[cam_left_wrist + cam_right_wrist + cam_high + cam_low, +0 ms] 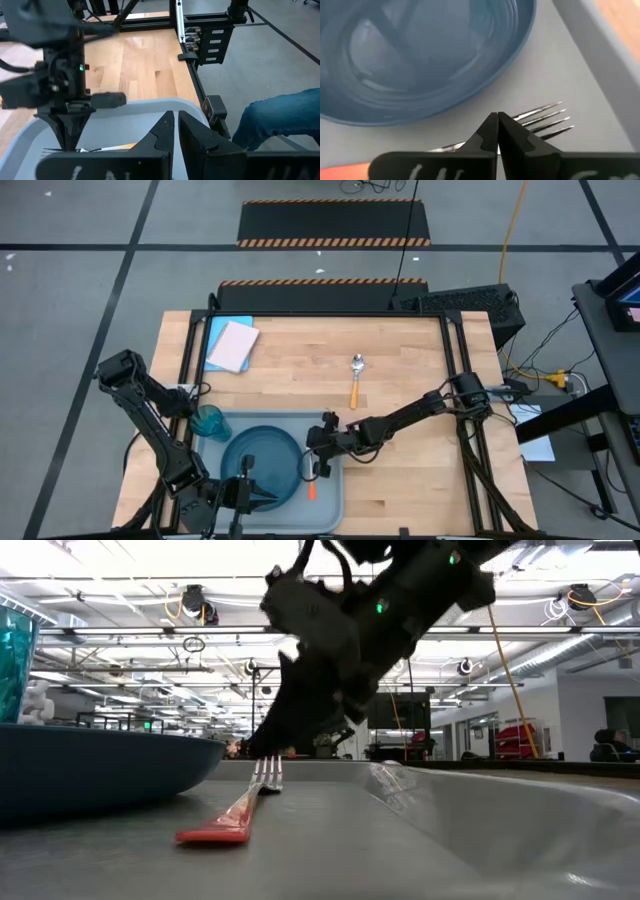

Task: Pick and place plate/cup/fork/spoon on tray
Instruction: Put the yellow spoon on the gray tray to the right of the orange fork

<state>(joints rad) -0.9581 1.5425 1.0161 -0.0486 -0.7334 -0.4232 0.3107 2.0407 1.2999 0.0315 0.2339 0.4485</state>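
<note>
Fork [235, 815] flat on tray [480, 820], beside plate [90, 770].

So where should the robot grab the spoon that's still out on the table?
Probably the orange handle of the spoon, coming straight down from above. It lies flat on the wooden table, bowl pointing away from the tray, with open space on both sides for the fingers.

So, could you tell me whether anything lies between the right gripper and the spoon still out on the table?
Nothing visible does. The right gripper is over the fork in the tray; the spoon lies on bare wood beyond the tray's rim.
</note>
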